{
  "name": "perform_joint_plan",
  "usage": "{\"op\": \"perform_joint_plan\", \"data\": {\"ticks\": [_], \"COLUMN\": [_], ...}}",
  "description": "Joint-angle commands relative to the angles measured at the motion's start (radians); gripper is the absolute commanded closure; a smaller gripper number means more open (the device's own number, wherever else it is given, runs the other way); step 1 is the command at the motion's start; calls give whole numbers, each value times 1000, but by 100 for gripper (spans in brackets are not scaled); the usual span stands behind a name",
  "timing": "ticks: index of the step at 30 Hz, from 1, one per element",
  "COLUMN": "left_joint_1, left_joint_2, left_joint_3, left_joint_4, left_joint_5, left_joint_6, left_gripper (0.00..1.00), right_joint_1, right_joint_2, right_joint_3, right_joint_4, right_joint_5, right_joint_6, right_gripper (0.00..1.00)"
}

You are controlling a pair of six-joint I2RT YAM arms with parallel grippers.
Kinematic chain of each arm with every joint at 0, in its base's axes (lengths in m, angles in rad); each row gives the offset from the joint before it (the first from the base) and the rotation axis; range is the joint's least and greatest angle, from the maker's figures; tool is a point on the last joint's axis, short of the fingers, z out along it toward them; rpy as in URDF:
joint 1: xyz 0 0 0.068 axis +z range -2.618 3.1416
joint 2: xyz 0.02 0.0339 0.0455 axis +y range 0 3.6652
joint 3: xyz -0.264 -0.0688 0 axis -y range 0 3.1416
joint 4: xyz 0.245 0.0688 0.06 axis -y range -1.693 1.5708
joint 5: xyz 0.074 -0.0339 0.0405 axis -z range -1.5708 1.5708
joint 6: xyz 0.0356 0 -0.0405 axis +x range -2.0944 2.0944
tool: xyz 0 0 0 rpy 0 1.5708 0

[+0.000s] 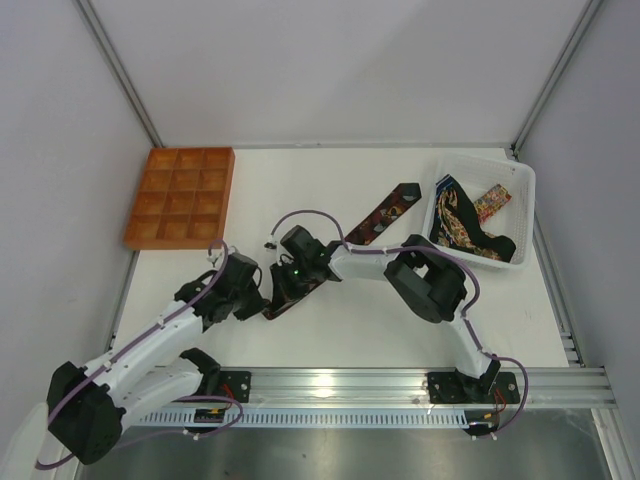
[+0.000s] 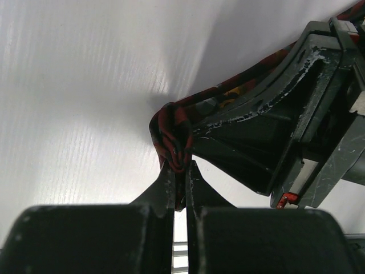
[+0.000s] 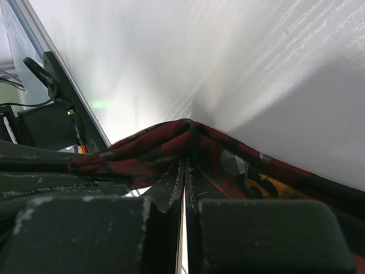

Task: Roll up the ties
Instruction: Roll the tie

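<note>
A: Top view, progress?
B: Noted long maroon gold-patterned fabric tie lying diagonally on white table, near end pinched by left gripper and right gripper. Judged rolling barely begun; no finished roll seen.
A: Containers?
B: Logged white plastic basket holding more dark patterned ties, unrolled. Found no tie in orange compartment tray.
A: Left wrist?
B: Recorded left gripper clamped on bunched tie end.
A: Right wrist?
B: Recorded right gripper closed on tie, pulled up into a ridge.
</note>
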Motion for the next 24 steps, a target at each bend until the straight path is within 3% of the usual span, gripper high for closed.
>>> {"op": "perform_joint_plan", "data": {"ticks": [1,24], "left_joint_1": [5,-4], "left_joint_2": [30,173], "left_joint_3": [48,124], "left_joint_4": [38,68], "left_joint_5": [23,8], "left_joint_6": [40,67], "left_gripper": [100,100], "right_joint_1": [10,-76], "right_joint_2": [12,-65], "right_joint_3": [15,-116], "right_joint_4": [79,150], "right_joint_5": [-38,-64], "right_joint_6": [40,60], "right_gripper": [100,100]}}
